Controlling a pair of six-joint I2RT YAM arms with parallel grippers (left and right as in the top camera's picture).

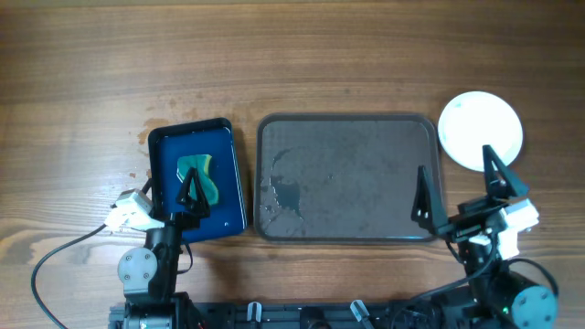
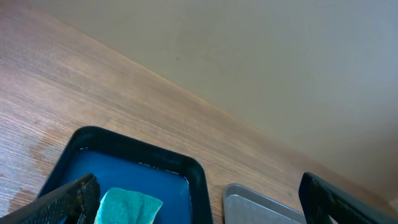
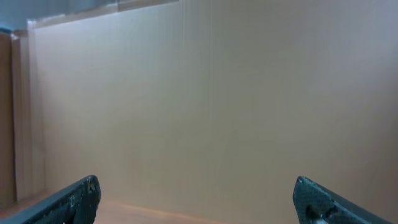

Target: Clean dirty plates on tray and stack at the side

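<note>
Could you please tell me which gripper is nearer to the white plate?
The right one. The right gripper hangs open just short of the plate, by the grey tray's right edge; the left gripper is far off beyond that tray, over the blue tray.

I see open desk [image 1: 274,55] along the far side and bare tray [image 1: 366,183] between my tools, the blue tray [image 1: 219,146] under the left tool [image 1: 192,187], the plate [image 1: 480,128] just beyond the right tool [image 1: 453,160].
</note>
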